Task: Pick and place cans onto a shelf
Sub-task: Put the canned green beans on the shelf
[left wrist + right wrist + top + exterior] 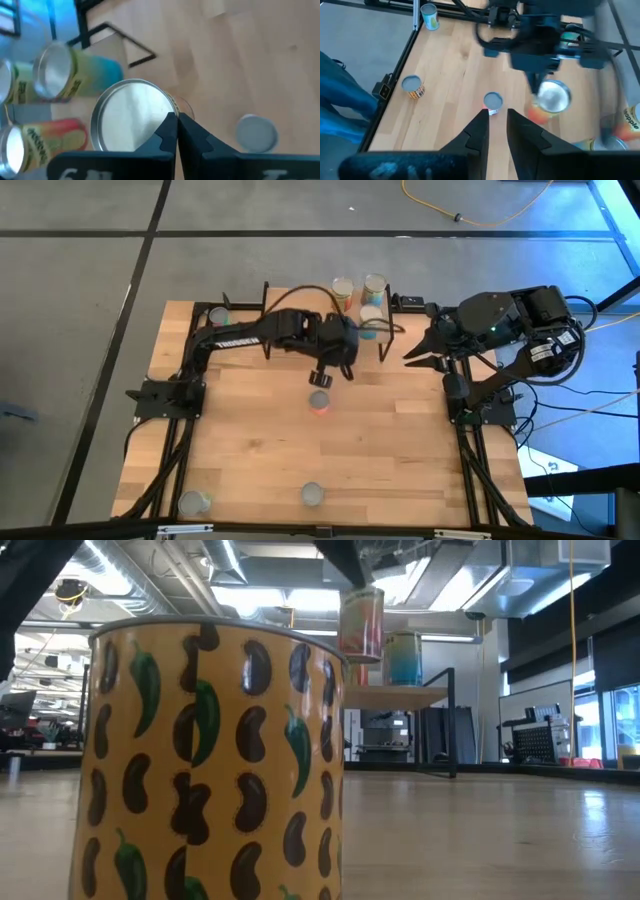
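My left gripper (322, 370) hangs over the table's middle, shut on an orange-red can (362, 625) with a silver top (132, 115), lifted in front of the shelf (395, 695). A teal can (405, 658) stands on the shelf's wood plank, and several other cans (60, 70) stand there too. Another orange-red can (320, 402) stands on the table just on the near side of the held one. My right gripper (497, 127) waits raised at the table's right side, open, with nothing between its fingers. My left gripper pinches the can's top rim (172, 107) between its two fingers, at one spot on the edge. The fingers come from above, slanting down. The can hangs below them, lifted clear of the table and slightly tilted (552, 97).
A yellow can printed with beans and peppers (210, 760) stands at the near edge, close to the low camera. Other cans stand at the near left corner (192, 502) and the far left corner (220, 310). Bare wood lies between them.
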